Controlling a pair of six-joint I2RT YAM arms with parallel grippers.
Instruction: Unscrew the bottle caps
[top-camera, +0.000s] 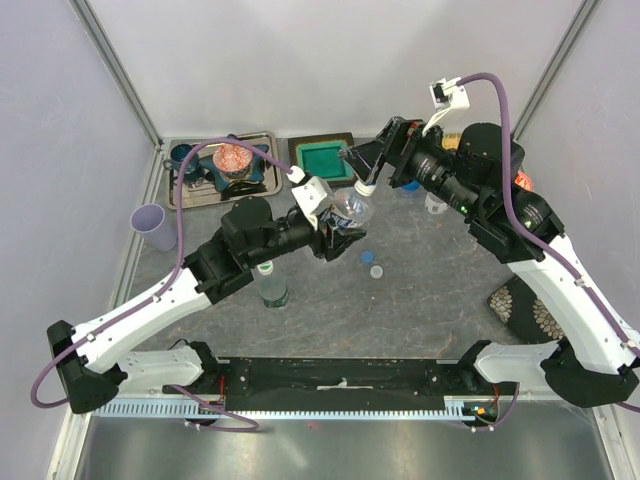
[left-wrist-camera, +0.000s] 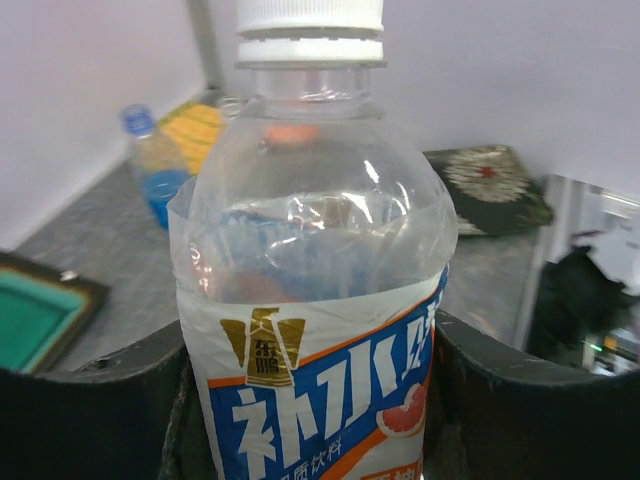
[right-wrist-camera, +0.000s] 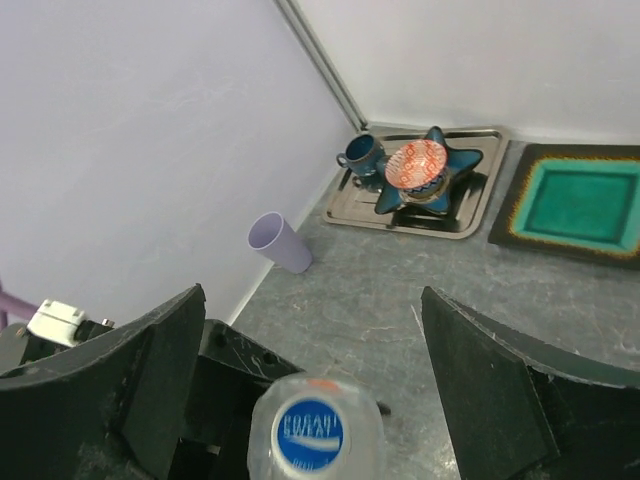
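My left gripper (left-wrist-camera: 310, 400) is shut on a clear bottle (left-wrist-camera: 310, 260) with a blue, white and orange label, holding it tilted above the table (top-camera: 347, 213). Its blue-and-white cap (right-wrist-camera: 310, 437) sits on the neck; from the side it looks white (left-wrist-camera: 310, 30). My right gripper (right-wrist-camera: 312, 300) stands open just above that cap, one finger on each side and neither touching it (top-camera: 358, 172). Two loose caps lie on the table, one blue (top-camera: 368, 255) and one pale grey-white (top-camera: 377, 271). A clear bottle (top-camera: 271, 285) stands beside my left arm. A blue-tinted bottle (left-wrist-camera: 155, 175) wears a blue cap (left-wrist-camera: 137, 118).
A lilac cup (top-camera: 152, 226) stands by the left wall. At the back, a steel tray (top-camera: 262, 183) carries a red-patterned bowl (top-camera: 233, 157) and a dark cup, with a teal square dish (top-camera: 325, 160) next to it. A patterned cushion (top-camera: 525, 305) lies at the right.
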